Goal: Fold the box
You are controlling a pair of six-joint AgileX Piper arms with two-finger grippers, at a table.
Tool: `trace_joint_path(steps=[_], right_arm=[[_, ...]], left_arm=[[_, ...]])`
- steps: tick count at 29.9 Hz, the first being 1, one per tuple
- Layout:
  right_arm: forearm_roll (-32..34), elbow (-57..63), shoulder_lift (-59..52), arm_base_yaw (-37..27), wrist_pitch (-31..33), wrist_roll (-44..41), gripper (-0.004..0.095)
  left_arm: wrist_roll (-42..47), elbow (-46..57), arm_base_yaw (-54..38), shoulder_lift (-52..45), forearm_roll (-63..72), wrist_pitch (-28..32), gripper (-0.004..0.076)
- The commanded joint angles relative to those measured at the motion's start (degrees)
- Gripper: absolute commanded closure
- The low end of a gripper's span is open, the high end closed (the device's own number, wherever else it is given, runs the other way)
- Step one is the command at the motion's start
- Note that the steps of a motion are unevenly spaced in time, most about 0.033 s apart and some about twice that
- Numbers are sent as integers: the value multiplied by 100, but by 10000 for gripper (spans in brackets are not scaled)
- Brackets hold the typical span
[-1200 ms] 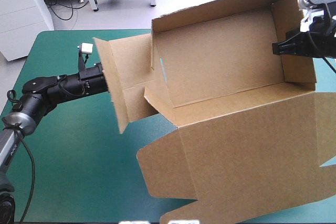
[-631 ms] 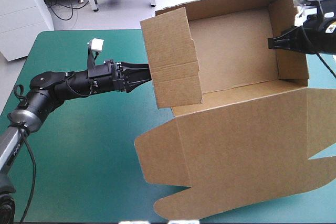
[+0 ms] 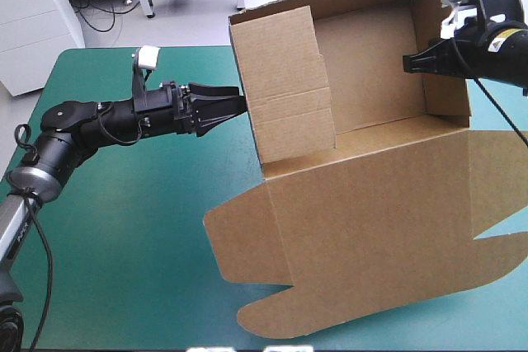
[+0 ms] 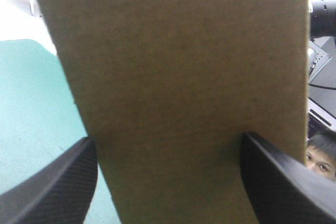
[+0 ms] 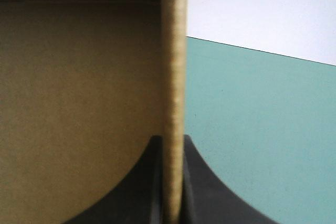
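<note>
The box was held up above the right half of the teal-green cover, walls raised and lid flat toward the near edge. The right gripper was clamped on the right wall, judged to steady the tray while the left gripper met the left end wall. Only the left wrist view showed its fingers spread wide, gripping nothing, with board flat ahead. Only the right wrist view showed the wall's edge pinched between fingers all but closed.
</note>
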State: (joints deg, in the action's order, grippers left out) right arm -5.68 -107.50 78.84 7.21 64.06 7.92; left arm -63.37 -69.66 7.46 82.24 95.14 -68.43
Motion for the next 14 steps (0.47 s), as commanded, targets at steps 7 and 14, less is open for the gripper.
trace_joint_path(steps=[7, 14], right_arm=[[-47, -133, 45, 56, -619, -293, 923], [260, -133, 155, 363, -792, -468, 923]], left_arm=[[54, -332, 40, -199, 703, -581, 183], [408, -657, 40, -188, 118, 54, 183]])
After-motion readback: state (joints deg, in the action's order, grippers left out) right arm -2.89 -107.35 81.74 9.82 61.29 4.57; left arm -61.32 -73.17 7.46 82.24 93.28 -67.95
